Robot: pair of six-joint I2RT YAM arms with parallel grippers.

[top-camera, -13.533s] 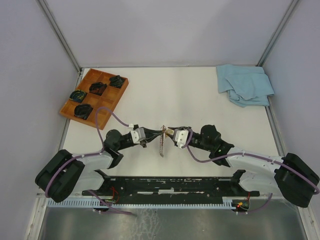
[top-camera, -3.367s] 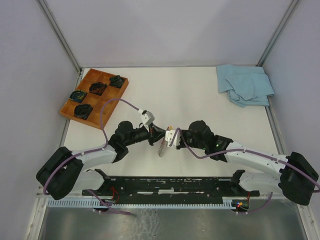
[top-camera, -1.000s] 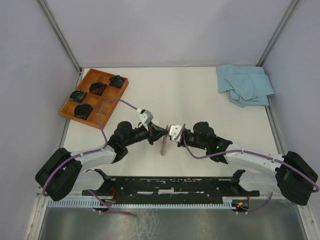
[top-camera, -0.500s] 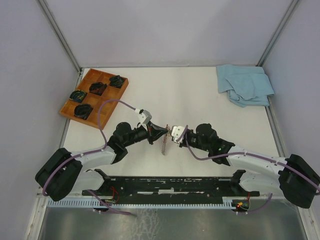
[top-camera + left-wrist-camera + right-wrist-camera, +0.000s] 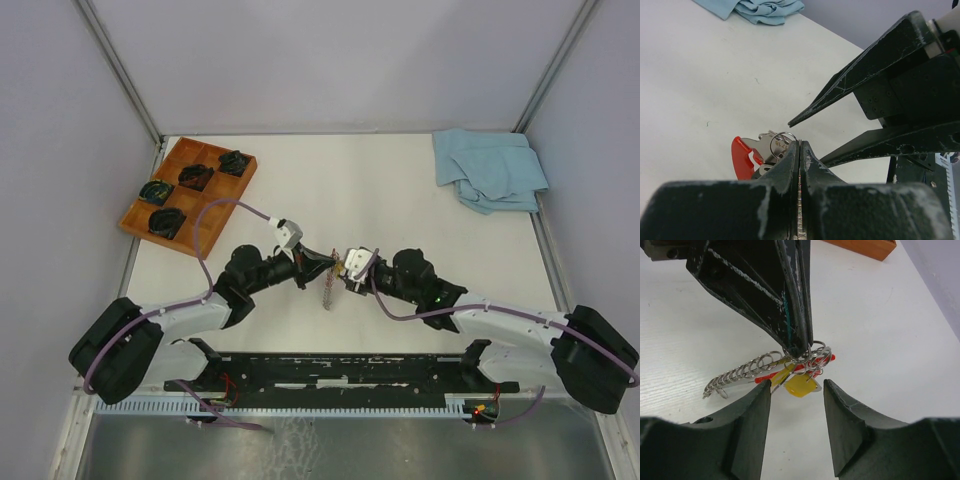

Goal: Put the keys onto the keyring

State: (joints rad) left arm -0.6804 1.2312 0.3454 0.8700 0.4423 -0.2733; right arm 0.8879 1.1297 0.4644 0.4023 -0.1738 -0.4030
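Two grippers meet above the table's near middle, with the job apparently unfinished. Left gripper is clamped shut on the keyring, its chain and a red key dangling. A yellow key and silver keys hang bunched at the rings, though whether any is threaded on cannot be told. Right gripper, jaws parted and holding nothing, points at the bundle from the right, the yellow key just ahead of its gap.

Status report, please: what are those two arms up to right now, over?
Left gripper jaws shut on the keyring. Right gripper jaws open, yellow key just beyond their tips. Chain dangling from the keyring. Nothing blocking.
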